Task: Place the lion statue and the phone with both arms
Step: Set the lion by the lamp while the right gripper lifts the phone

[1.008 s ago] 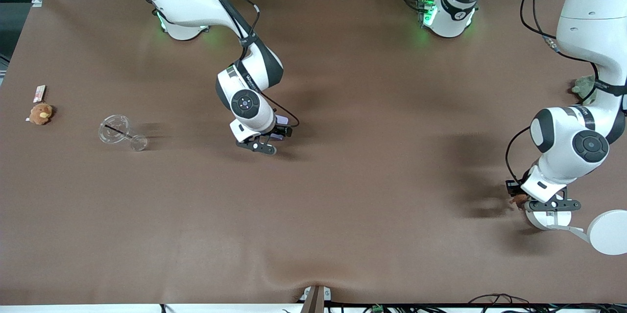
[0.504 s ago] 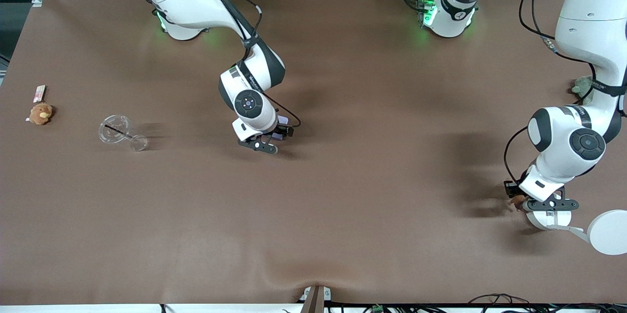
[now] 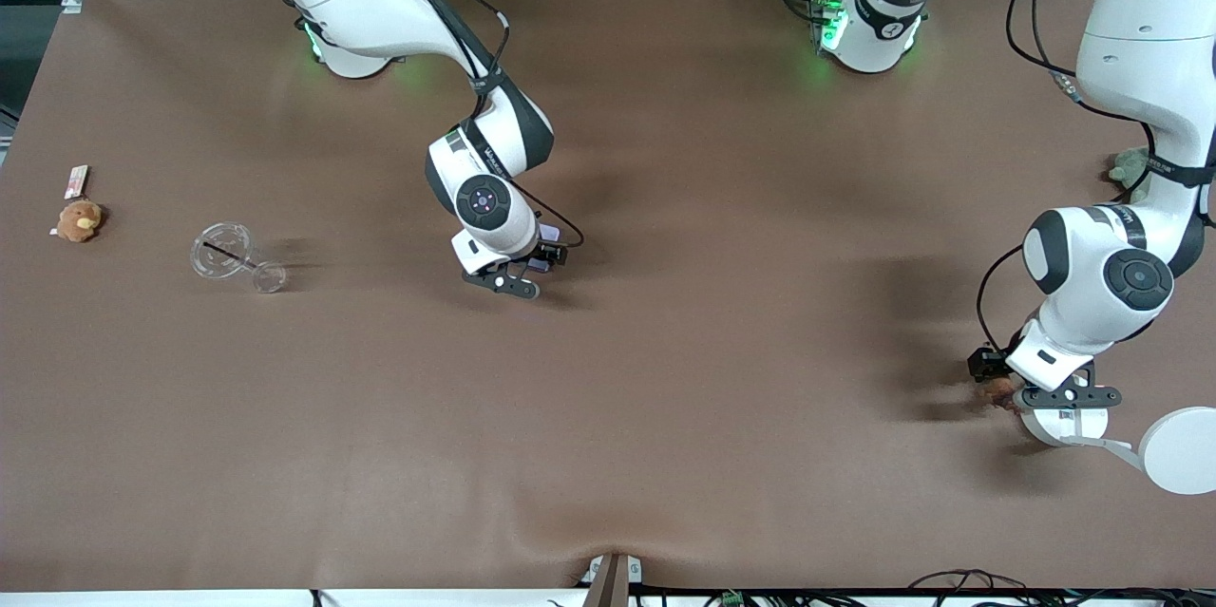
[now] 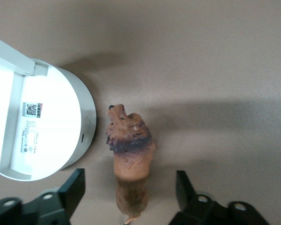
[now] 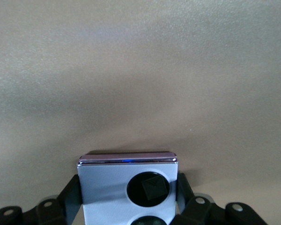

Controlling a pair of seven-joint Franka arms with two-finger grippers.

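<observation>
Care matters as we spread the left gripper [image 4: 129,197] around the small reddish-brown lion statue [image 4: 129,159] standing between its fingers, beside the round white lamp base [image 4: 82,122]. Our right gripper [image 5: 126,199] clamps the square lavender flip phone [image 5: 110,187] mid-table.

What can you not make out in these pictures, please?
- Lavender folded flip phone: the right wrist view's edge cuts its lower camera circle; the right arm covers most of it in the front view; the right gripper clasps its sides.
- Reddish-brown lion statue: legs hidden under its body in the left wrist view; the open left gripper straddles it.
- Green plush: front view, left arm covers part.
</observation>
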